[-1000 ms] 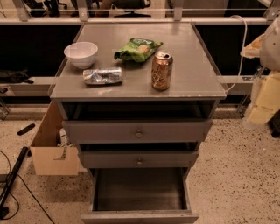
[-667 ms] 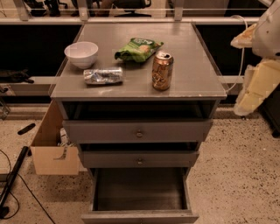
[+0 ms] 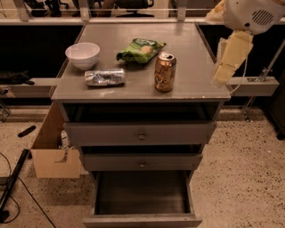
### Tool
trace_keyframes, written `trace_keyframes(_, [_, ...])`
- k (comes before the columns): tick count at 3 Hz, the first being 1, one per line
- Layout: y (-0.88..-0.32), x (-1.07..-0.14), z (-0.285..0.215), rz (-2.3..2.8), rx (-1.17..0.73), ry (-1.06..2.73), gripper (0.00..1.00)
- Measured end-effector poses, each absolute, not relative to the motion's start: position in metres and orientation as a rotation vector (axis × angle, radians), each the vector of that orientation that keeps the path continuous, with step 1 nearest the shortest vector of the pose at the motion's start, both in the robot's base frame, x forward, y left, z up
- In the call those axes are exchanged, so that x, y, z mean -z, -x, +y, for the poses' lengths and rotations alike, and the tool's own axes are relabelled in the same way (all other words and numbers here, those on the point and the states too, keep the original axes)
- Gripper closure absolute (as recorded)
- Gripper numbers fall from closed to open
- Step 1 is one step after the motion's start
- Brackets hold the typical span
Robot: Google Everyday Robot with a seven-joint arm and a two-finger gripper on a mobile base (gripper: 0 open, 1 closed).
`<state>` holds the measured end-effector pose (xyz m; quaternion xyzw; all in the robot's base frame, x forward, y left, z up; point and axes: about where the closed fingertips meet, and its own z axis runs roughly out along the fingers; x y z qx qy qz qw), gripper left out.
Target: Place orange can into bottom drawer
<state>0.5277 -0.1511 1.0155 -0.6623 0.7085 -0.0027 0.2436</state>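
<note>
The orange can (image 3: 165, 72) stands upright on the grey cabinet top (image 3: 187, 49), right of centre near the front edge. The bottom drawer (image 3: 142, 196) is pulled open at the foot of the cabinet, and its dark interior holds nothing. My gripper (image 3: 225, 71) hangs from the white arm (image 3: 251, 13) at the upper right, over the right edge of the cabinet top. It is to the right of the can and apart from it, holding nothing.
A white bowl (image 3: 83, 55), a crushed silver can (image 3: 105, 77) and a green chip bag (image 3: 140, 49) lie on the cabinet top left of the orange can. Two shallower knobbed drawers (image 3: 141, 133) sit above the bottom one. A cardboard box (image 3: 52, 151) stands on the floor at the left.
My arm and gripper have moved up and to the left, from beside the cabinet to over its right edge. The can and the drawers have not moved.
</note>
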Motion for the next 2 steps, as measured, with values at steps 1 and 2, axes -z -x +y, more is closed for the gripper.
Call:
trace_keyframes(1, [-0.528, -1.015, -0.151, 1.935, 0.007, 1.809, 0.0])
trace_keyframes(2, [-0.54, -1.016, -0.147, 1.904, -0.001, 1.774, 0.0])
